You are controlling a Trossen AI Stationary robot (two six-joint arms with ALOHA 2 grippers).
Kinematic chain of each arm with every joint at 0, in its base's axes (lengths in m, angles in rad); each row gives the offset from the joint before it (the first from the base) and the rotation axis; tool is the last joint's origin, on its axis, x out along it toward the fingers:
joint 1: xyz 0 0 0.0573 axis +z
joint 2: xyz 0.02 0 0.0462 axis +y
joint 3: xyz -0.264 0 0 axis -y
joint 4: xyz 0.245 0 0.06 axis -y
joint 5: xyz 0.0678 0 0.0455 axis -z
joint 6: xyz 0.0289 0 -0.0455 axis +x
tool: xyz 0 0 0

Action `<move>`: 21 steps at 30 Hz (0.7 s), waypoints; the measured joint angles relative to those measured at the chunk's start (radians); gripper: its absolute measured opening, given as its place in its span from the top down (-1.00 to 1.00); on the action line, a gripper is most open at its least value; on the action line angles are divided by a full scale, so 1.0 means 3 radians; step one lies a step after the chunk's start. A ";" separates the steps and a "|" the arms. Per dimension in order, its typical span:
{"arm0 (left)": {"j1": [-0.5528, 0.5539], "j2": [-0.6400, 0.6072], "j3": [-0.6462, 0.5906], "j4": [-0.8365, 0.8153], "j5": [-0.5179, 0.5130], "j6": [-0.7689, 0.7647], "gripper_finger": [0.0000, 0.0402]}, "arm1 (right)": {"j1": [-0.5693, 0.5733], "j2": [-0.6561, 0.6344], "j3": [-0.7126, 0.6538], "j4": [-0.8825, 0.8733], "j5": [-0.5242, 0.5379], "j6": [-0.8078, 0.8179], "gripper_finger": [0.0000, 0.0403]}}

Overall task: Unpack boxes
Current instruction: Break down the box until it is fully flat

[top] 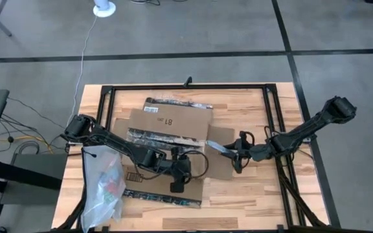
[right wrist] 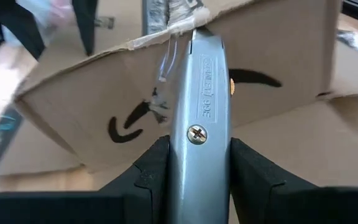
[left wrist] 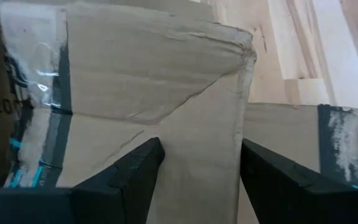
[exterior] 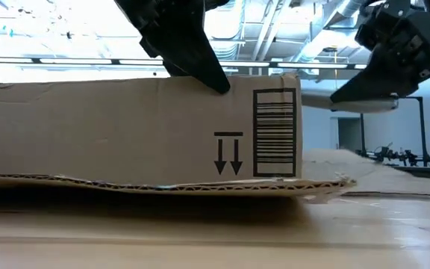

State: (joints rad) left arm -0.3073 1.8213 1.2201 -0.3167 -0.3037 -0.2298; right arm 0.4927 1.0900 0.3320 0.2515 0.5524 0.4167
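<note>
1. You see a box point(top: 170, 120) of matt brown corrugated cardboard, creased, with fluted edges showing in the low view
2. Its tape point(left wrist: 39, 124) looks glossy, dark plastic, wrinkled
3. The knife point(right wrist: 199, 118) you hold in the right gripper point(right wrist: 197, 168) is smooth grey metal with a dull sheen
4. The table point(top: 251, 194) is pale, matt wood
5. The bag point(top: 102, 188) is clear, shiny plastic

Left arm reaches in low toward centre; left end effector point(top: 177, 176) points down, fingers point(left wrist: 135, 174) spread apart. Right arm extends inward, right end effector point(top: 237, 157) clamped closed.
</note>
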 joint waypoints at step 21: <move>0.0026 0.0018 -0.0009 0.0130 -0.0100 -0.0123 0.00 | 0.0489 0.0186 0.0280 -0.0985 0.0039 0.0667 0.44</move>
State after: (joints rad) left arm -0.2994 1.8266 1.2175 -0.2775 -0.3338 -0.2668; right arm 0.6393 1.1458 0.4159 -0.0438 0.5640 0.6169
